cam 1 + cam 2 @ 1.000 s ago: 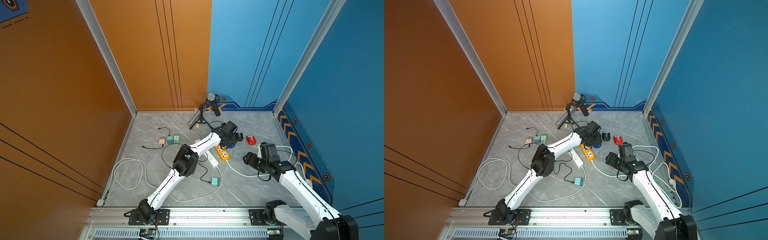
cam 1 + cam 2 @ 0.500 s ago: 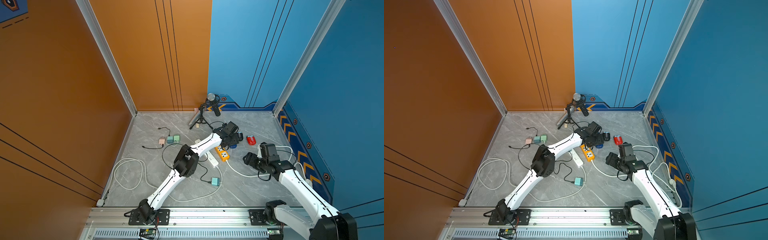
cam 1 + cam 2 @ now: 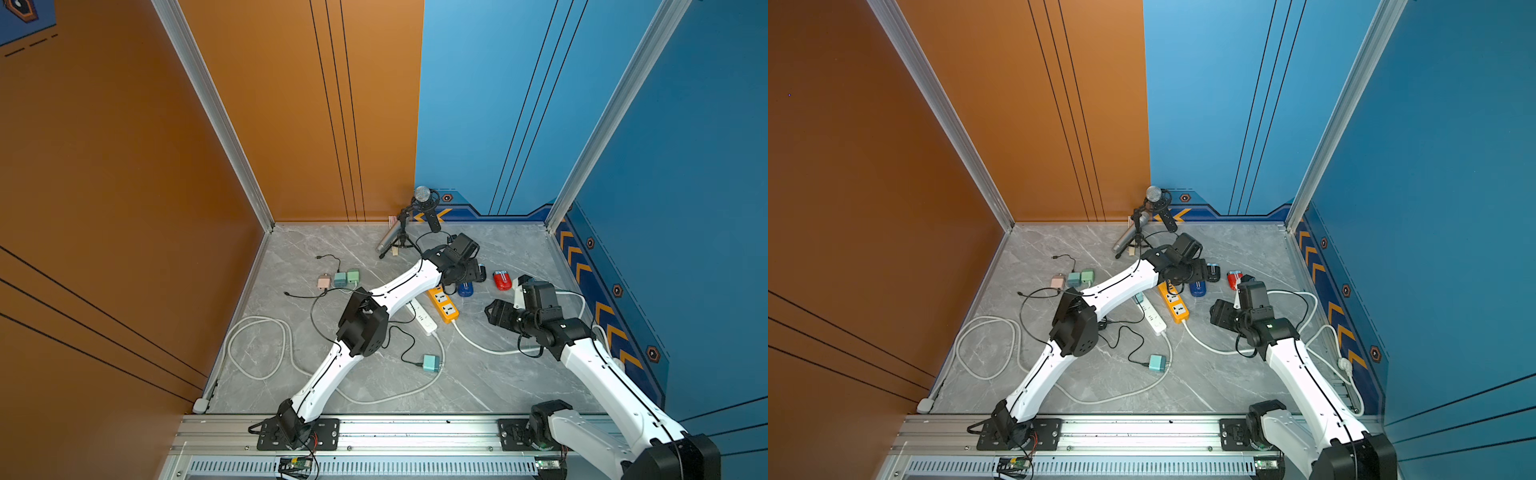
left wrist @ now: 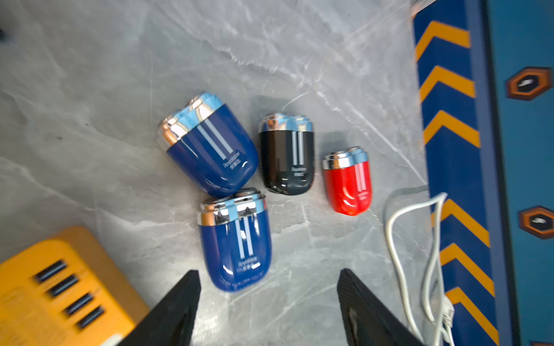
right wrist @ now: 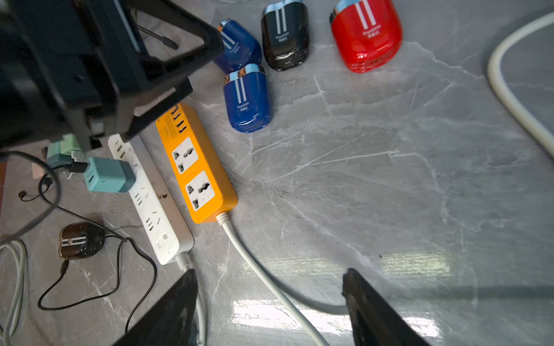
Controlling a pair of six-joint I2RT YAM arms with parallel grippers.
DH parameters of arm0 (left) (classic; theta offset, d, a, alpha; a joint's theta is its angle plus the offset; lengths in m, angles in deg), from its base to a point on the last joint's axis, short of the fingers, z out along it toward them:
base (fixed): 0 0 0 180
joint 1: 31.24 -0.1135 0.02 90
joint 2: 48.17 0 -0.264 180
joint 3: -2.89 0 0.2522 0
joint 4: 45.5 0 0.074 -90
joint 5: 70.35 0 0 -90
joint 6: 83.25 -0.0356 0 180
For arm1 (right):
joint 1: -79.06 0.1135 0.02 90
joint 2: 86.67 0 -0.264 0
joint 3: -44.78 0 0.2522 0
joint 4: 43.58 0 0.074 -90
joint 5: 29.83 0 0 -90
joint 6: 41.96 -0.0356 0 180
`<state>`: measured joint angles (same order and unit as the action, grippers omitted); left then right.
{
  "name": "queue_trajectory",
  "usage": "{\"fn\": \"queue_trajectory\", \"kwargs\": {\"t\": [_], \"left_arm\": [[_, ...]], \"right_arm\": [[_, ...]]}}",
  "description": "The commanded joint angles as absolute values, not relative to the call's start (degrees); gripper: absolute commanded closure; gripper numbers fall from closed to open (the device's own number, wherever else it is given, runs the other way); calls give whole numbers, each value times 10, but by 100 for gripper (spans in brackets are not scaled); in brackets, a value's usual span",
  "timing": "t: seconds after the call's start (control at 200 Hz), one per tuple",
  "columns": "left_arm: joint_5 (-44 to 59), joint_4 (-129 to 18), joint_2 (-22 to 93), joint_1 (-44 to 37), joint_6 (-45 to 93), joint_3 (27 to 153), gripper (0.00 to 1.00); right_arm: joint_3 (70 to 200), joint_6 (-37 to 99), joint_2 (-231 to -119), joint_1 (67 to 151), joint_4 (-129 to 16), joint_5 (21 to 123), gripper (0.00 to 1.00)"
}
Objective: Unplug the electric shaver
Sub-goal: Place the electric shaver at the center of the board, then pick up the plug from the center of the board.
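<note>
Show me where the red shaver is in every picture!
In a top view: red shaver lies right of the orange power strip.
In a top view: red shaver, right of the orange power strip again.
Left wrist: red shaver beside the black shaver.
Right wrist: red shaver beside the black shaver.
Shared landmark: the orange power strip shows in all four.

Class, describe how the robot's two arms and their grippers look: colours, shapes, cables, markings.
Both the left arm and right arm have white link shells joined by blocky black joints, with a thin black line along each white link. The left gripper and right gripper are black, with flat, finely ribbed jaws.
</note>
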<state>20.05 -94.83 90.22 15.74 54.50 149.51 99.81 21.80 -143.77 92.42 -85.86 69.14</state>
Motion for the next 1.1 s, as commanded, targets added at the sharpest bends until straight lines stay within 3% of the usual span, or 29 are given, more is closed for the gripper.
{"fn": "queue_trajectory", "kwargs": {"t": [0.0,0.415,0.706,1.091], "left_arm": [[238,-952,813,144,517,1444,24],[275,-952,546,36,506,1131,22],[276,-952,403,-62,498,974,21],[254,-953,349,-115,502,900,20]], "right_arm": [[1024,287,-1433,982,-863,695,22],[1043,447,-1569,1306,-864,638,20],[1082,507,-1657,1331,-915,631,20],[1132,559,-1752,1344,-950,641,23]]}}
